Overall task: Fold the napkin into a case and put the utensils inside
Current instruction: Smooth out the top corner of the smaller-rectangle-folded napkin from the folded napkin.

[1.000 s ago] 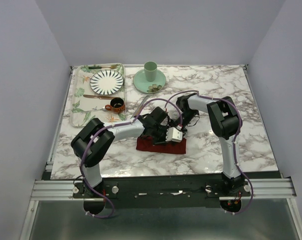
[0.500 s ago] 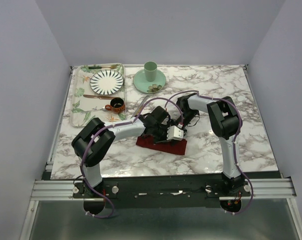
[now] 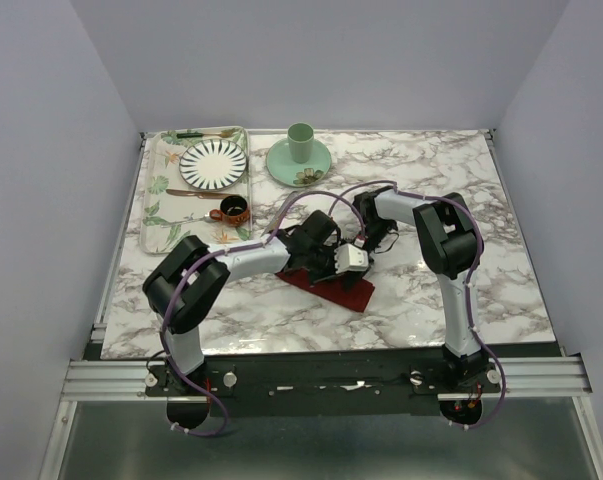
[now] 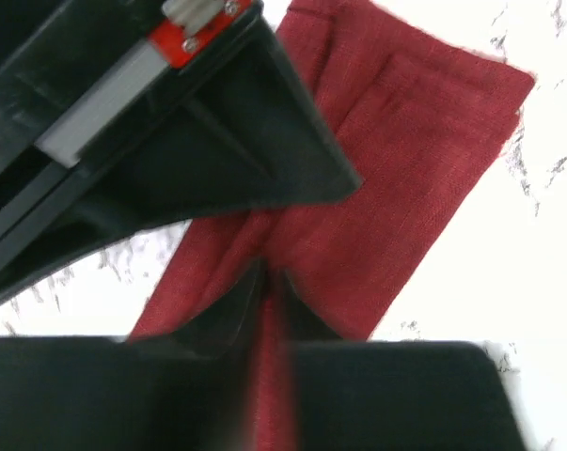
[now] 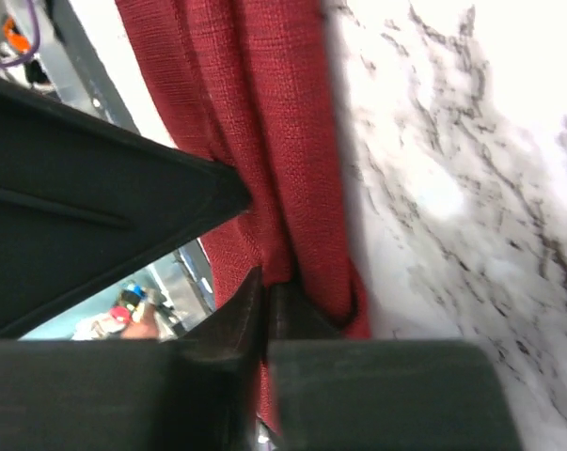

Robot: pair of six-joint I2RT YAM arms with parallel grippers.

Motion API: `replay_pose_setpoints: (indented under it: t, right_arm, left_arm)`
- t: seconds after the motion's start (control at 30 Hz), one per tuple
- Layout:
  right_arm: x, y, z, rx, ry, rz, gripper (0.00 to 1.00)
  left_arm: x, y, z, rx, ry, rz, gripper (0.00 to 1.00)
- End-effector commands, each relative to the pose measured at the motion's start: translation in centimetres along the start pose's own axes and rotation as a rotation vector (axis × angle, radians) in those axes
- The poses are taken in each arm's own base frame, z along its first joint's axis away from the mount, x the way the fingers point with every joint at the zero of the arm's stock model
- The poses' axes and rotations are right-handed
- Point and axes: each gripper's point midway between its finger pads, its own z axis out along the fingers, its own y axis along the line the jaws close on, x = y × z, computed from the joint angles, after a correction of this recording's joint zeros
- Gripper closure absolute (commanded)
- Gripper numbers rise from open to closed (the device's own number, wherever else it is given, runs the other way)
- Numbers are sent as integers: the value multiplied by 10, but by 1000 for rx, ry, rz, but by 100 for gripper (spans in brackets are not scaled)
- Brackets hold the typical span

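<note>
The dark red napkin (image 3: 333,290) lies folded into a narrow strip, slanting across the marble table (image 3: 431,180) between the two arms. My left gripper (image 3: 328,262) is over its far edge. In the left wrist view the left gripper (image 4: 267,278) is shut on a pinched ridge of the napkin (image 4: 405,178). My right gripper (image 3: 367,246) meets the strip's far edge beside the left one. In the right wrist view the right gripper (image 5: 265,284) is shut on the napkin's (image 5: 264,113) bunched folds. The utensils are on the tray.
A floral tray (image 3: 159,205) at the back left holds a striped plate (image 3: 213,163), a small brown cup (image 3: 233,209), a green-handled utensil (image 3: 193,134) and a brown-gold utensil (image 3: 193,194). A green cup (image 3: 300,142) stands on a green saucer (image 3: 281,163) behind the arms.
The napkin has gone from a broad rectangle to a narrower slanted strip. My left gripper has shifted slightly away from the bases, drawing the cloth's far edge with it.
</note>
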Motion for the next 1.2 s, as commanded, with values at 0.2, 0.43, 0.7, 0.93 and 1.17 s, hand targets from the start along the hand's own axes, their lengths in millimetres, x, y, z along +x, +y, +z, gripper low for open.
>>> replay_pose_setpoints:
  t: [0.2,0.43,0.7,0.93,1.17]
  right_arm:
    - [7,-41,-2,203,52,-1,99]
    - [13,-55,-13,310,90,-37,99]
    - [10,-62,-22,356,111,-87,99]
    - [3,-70,-29,400,127,-143,99]
    - [-6,-84,-37,460,138,-184,99]
  left_arm:
    - [-24,39,-79,-2,-262,-399,54]
    - [-33,33,-116,121,-436,-702,55]
    - [-33,27,-91,295,-484,-960,81]
    - [-3,48,-45,266,-430,-1155,82]
    - [18,57,-29,240,-399,-1234,80]
